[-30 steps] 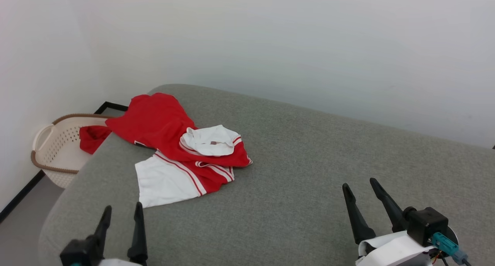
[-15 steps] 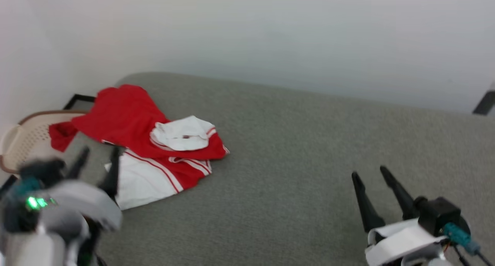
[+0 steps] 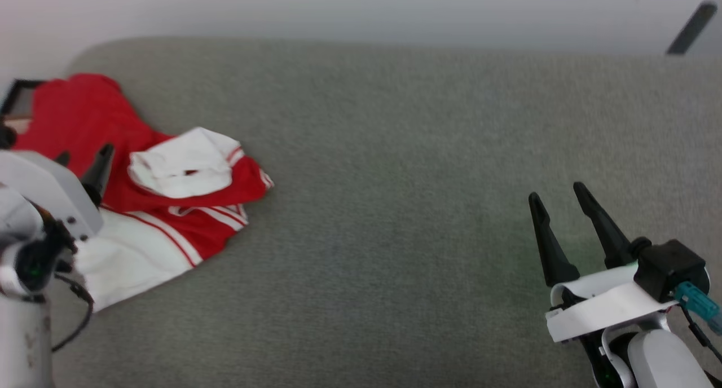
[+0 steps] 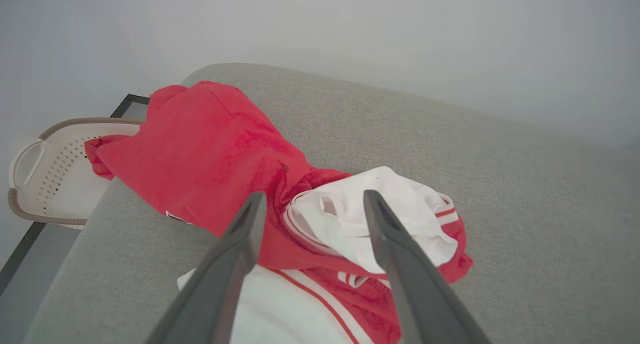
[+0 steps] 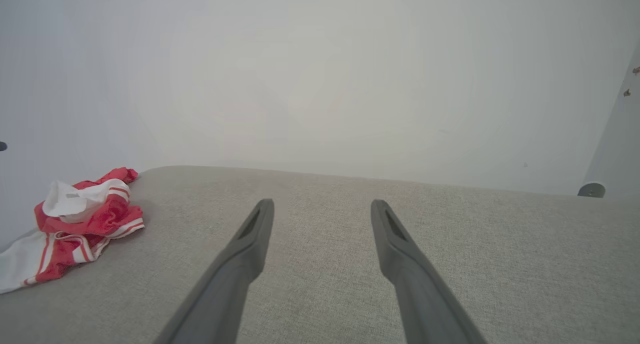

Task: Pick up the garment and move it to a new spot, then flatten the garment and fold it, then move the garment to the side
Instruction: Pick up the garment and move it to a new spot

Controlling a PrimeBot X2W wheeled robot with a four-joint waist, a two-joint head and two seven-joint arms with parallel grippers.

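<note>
Left gripper (image 4: 314,196), fingers spread wide, hovers over the crumpled shirt (image 4: 200,149) at the grey cushion's (image 4: 500,209) corner. Right gripper (image 5: 321,204) gapes empty, well apart. Red cloth (image 4: 97,156) droops into the basket (image 4: 60,179).

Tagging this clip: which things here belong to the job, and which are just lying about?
Job:
the garment, crumpled on the grey cushion
left gripper, open, aimed at it
right gripper, open, apart

Lying about:
white perforated basket beside the cushion
</note>
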